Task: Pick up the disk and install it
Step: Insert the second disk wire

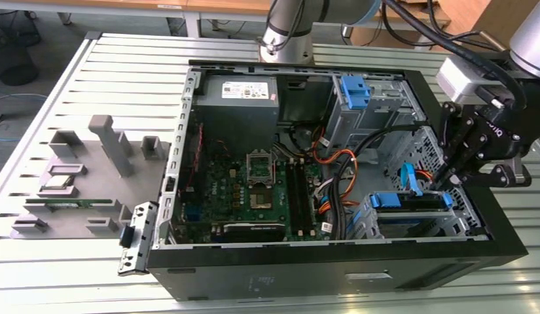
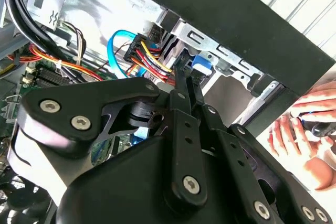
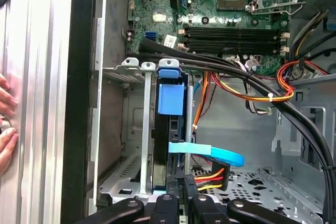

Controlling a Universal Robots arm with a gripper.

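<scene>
Disk (image 3: 169, 129) seated in drive cage (image 3: 137, 129) of computer case (image 1: 340, 275).
Hand (image 3: 181, 182) is held at the disk's rear edge, fingers drawn together; a grip cannot be confirmed.

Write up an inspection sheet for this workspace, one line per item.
Surface: slatted metal table carrying an open computer case.
Job's things: disk in its blue carrier stands in the drive cage at the case's corner.
Clutter: grey fixture tray with small parts, at the exterior view's left.
Grippers: gripper down at the drive cage, over the disk.
Cables: orange, red and yellow wire bundles, black cables, a blue flat cable by the disk.
Surroundings: a person's hand outside the case.
</scene>
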